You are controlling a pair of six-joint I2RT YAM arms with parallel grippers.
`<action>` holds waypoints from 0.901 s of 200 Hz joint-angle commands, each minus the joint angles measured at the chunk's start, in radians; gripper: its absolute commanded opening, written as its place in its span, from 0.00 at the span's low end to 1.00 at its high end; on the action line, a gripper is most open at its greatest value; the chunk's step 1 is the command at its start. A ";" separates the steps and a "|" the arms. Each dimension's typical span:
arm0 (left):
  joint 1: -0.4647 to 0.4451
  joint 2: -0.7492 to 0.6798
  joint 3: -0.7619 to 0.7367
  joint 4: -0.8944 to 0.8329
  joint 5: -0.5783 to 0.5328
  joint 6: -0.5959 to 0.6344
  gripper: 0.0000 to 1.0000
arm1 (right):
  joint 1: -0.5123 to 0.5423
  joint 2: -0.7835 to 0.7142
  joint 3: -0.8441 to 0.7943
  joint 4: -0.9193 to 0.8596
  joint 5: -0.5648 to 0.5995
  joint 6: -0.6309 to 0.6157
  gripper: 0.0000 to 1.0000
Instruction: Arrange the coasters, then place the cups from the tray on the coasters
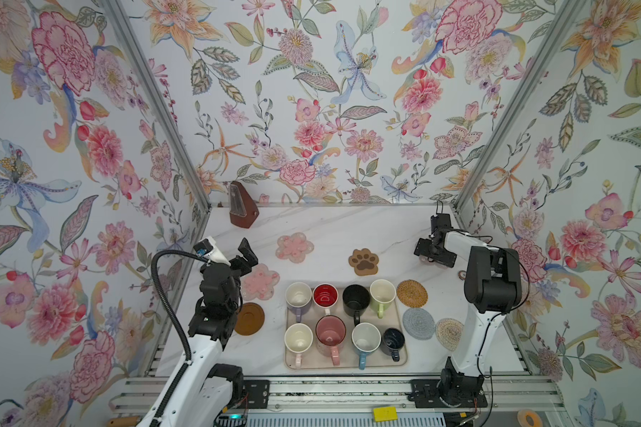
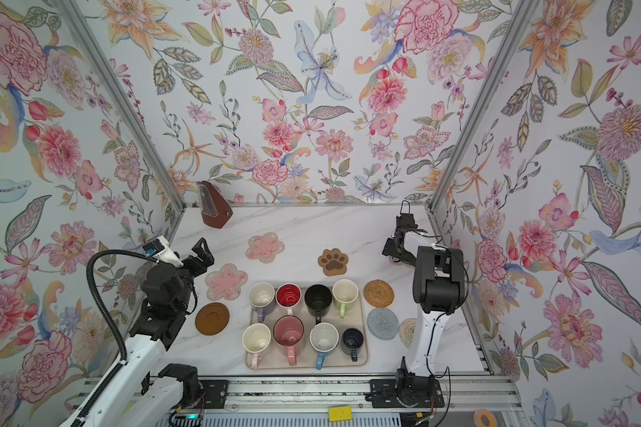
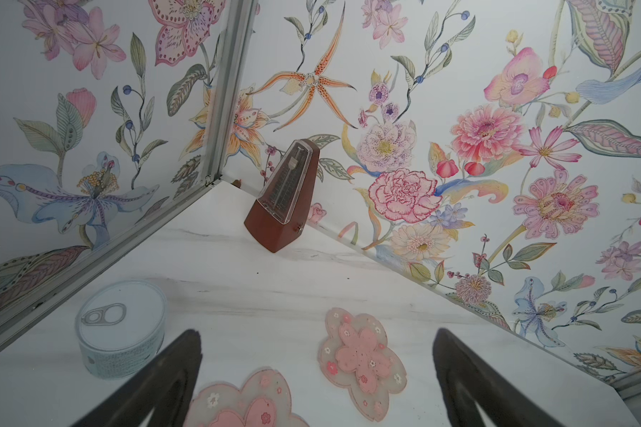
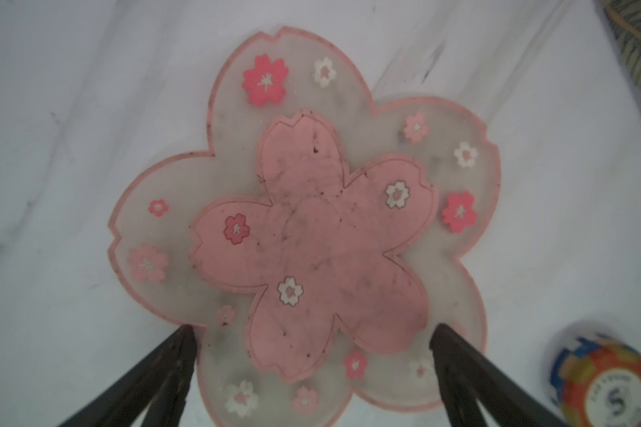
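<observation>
Several mugs (image 1: 330,332) stand upright on the beige tray (image 1: 315,364) at the front centre. Around it lie coasters: two pink flowers (image 1: 295,247) (image 1: 260,281), a brown disc (image 1: 249,318), a paw print (image 1: 364,261), a rattan round (image 1: 412,293), a grey round (image 1: 419,323) and a cream round (image 1: 449,334). My left gripper (image 1: 247,257) hangs open and empty over the near pink flower (image 3: 245,403). At the back right, my right gripper (image 4: 312,328) is open just above a third pink flower coaster (image 4: 304,229), its fingers straddling one edge. In both top views that arm hides this coaster.
A brown metronome (image 1: 242,205) stands in the back left corner. By the left wall sits a pale-blue ring-pull can (image 3: 121,329). A striped poker chip (image 4: 607,384) lies close to the right gripper. Floral walls close in three sides of the marble table (image 1: 341,229).
</observation>
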 commanded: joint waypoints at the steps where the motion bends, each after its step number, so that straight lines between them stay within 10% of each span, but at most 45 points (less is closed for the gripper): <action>1: 0.009 -0.008 0.029 0.004 -0.012 0.001 0.99 | -0.018 0.053 0.050 -0.030 -0.026 -0.013 0.99; 119: 0.011 0.025 0.065 0.009 0.017 -0.027 0.99 | -0.094 0.210 0.242 -0.076 -0.129 0.024 0.99; 180: 0.010 0.025 0.064 0.011 0.023 -0.034 0.99 | -0.076 0.058 0.174 -0.059 -0.123 0.015 0.99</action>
